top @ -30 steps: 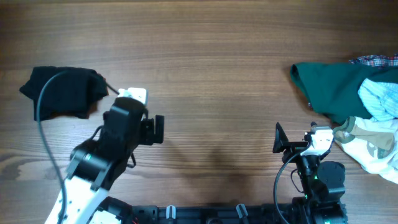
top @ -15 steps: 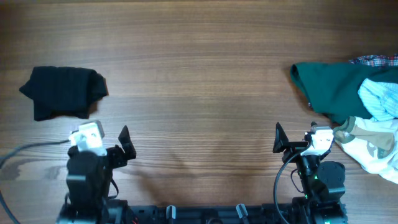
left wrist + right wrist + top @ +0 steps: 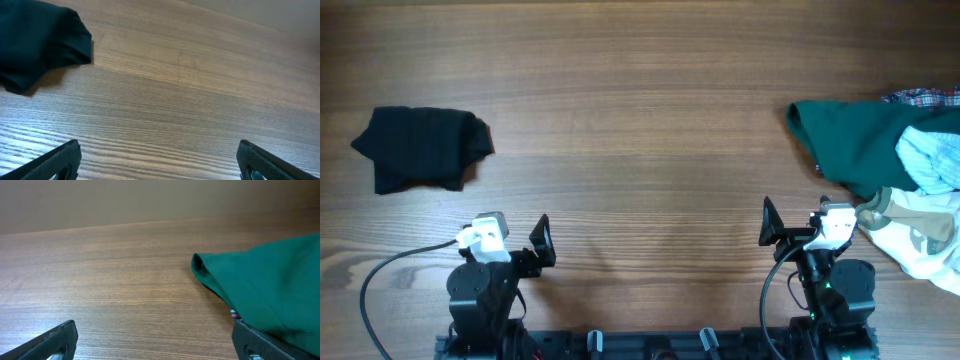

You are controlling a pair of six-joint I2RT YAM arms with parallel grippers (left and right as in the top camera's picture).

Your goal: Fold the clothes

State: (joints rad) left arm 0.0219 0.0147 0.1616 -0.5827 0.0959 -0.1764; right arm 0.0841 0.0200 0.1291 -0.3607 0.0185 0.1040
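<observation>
Overhead: black polo shirt (image 3: 420, 148) is noted in a compact heap at the worktop's (image 3: 650, 110) far left; left tool (image 3: 513, 243) and right tool (image 3: 798, 225) are noted at the near edge, both released, empty; left wrist: shirt is seen beyond the spread jaws, well apart; right wrist: green garment (image 3: 270, 280) is seen ahead, rightward.

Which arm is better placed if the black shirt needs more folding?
Left. The black shirt lies on the left side, just ahead of the left gripper and in its wrist view. The right gripper sits far across, by the green garment. Both jaws open.
</observation>
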